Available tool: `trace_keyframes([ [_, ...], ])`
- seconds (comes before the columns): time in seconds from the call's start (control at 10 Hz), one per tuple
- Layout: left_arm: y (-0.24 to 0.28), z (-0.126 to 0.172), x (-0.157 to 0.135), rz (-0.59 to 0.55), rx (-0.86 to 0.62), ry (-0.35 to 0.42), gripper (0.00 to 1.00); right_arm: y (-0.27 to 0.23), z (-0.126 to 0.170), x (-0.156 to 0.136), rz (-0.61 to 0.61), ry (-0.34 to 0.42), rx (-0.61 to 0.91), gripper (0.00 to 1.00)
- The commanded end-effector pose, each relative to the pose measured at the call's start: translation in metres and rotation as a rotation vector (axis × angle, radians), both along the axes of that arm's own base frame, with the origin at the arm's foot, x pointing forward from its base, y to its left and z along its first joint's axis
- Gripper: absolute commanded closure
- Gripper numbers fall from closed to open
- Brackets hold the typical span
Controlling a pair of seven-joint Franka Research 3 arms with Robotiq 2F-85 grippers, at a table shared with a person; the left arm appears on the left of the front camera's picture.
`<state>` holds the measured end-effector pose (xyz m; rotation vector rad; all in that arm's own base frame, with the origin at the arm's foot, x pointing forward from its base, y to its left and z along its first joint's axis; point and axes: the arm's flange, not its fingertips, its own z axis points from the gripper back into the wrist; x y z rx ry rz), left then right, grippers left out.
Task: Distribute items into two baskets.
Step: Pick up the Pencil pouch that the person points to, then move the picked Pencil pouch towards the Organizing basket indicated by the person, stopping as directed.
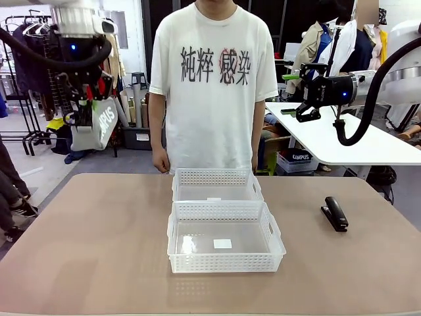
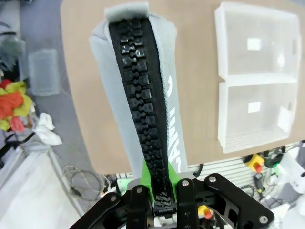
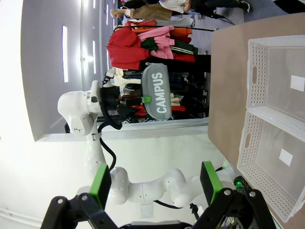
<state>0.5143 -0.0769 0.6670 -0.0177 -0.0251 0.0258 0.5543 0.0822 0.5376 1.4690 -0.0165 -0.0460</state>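
The grey pouch (image 1: 100, 125) with white "CAMPUS" lettering hangs high over the table's far left corner, my left gripper (image 1: 85, 113) shut on its end. In the left wrist view the pouch (image 2: 143, 95) and its black zip run up from the green pads (image 2: 179, 179). The black stapler (image 1: 335, 213) lies on the table at the right. Two white lattice baskets stand end to end in the middle, the near one (image 1: 223, 262) in front of the far one (image 1: 217, 176). My right gripper (image 1: 306, 99) hovers open and holding nothing, high at the right. From its wrist view the pouch (image 3: 158, 93) shows too.
A person in a white T-shirt (image 1: 214, 85) stands at the far edge behind the baskets, hands down at the sides. A white table (image 1: 342, 141) stands behind at the right. Bare brown tabletop (image 1: 99, 243) lies left and right of the baskets.
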Motion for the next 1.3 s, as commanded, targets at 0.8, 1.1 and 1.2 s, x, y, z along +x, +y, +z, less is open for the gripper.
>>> trace_keyframes([
  [0.8,0.000,0.000,0.000,0.000,0.000,0.000,1.00,0.001,0.003,0.000,-0.008,-0.006,-0.002,0.00],
  [1.1,0.000,0.000,0.000,0.000,0.000,0.000,1.00,0.001,0.003,0.000,-0.008,-0.006,-0.002,0.00],
  [1.2,0.000,0.000,0.000,0.000,0.000,0.000,1.00,0.001,0.003,0.000,-0.008,-0.006,-0.002,0.00],
])
